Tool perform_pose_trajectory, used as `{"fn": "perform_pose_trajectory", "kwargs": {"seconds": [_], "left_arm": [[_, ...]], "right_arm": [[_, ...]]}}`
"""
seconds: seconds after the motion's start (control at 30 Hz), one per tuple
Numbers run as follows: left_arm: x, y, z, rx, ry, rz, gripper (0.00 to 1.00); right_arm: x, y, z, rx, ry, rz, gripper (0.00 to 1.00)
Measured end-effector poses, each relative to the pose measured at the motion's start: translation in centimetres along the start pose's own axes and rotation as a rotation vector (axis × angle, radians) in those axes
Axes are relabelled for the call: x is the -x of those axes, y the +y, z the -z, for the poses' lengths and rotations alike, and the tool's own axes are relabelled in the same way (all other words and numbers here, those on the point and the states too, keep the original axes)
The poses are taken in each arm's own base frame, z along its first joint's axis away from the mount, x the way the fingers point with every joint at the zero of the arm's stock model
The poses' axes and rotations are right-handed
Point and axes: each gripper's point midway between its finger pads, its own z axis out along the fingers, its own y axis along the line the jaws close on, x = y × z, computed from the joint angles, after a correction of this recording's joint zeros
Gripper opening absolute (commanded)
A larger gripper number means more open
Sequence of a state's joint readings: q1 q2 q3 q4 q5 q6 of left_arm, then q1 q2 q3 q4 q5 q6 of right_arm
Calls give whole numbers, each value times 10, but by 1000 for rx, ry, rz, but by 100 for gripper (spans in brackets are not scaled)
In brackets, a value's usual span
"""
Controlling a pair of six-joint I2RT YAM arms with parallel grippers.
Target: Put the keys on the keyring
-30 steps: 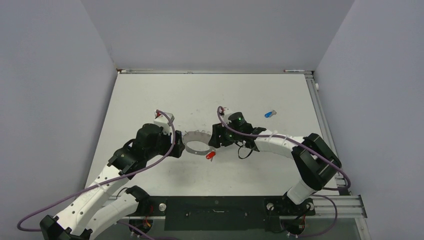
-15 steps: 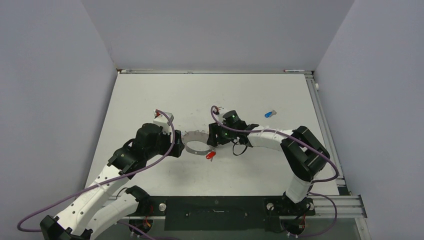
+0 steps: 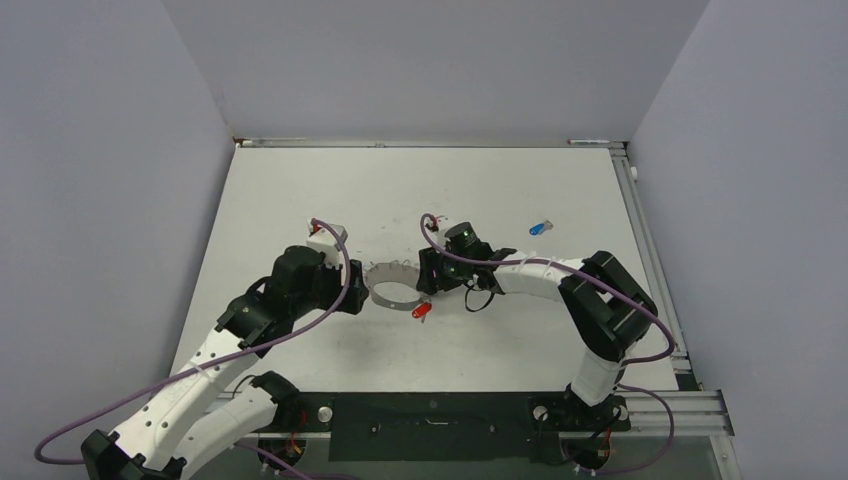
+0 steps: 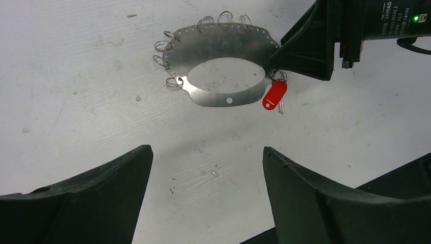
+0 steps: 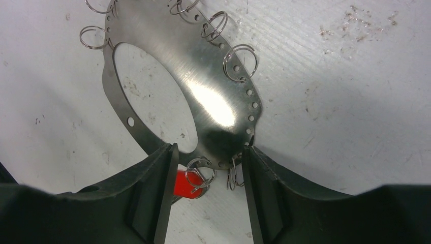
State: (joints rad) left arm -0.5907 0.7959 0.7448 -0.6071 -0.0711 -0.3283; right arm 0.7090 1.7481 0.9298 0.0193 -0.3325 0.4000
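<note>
The right claw (image 5: 208, 152) stands part-open, its fingers (image 5: 152, 193) astride the lower end of the keyring (image 5: 203, 86). Wire loops (image 5: 239, 61) sit between them, and it clamps nothing. The red key (image 4: 274, 95) lies just beside that end, against a loop. The left claw (image 4: 206, 193), wide open and empty, hovers at the bottom of its view, near the keyring. The blue key (image 3: 540, 227) lies well apart, right of centre on the tabletop (image 3: 500, 180).

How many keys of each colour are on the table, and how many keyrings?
Red key: 1
Blue key: 1
Keyring: 1
Total: 3
</note>
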Motion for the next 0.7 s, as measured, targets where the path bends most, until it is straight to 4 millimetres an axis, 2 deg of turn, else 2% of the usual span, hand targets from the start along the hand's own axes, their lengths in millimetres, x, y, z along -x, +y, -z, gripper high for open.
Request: {"fn": "perform_pose_trajectory", "kwargs": {"seconds": [0.17, 0.33, 0.7], "left_arm": [[0, 1, 0, 3, -1, 3, 76], [1, 2, 0, 6, -1, 6, 76], [1, 2, 0, 6, -1, 6, 76]], "right_arm": [[-5, 0, 0, -7, 18, 10, 38], [-14, 3, 0, -15, 48, 27, 38], [-21, 1, 7, -64, 72, 36, 38]]}}
